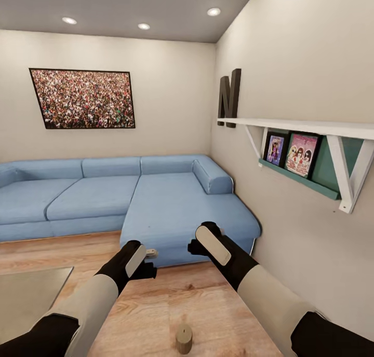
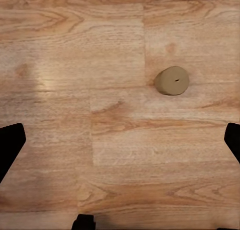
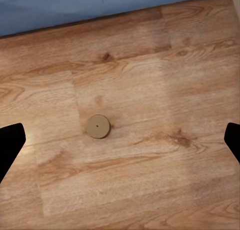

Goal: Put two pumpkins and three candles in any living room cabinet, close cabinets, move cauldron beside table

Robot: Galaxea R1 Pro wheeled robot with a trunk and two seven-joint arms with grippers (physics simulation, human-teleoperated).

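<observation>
Both arms extended forward, forearms raised. Left gripper (image 1: 141,268) and right gripper (image 1: 200,243) pointed downward, fingers seen spread wide, nothing held.

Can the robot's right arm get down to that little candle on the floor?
Probably yes. The candle stands alone on bare wood floor, nothing beside it, and the right pincer hangs open above it. The arm would just need to lower.
</observation>
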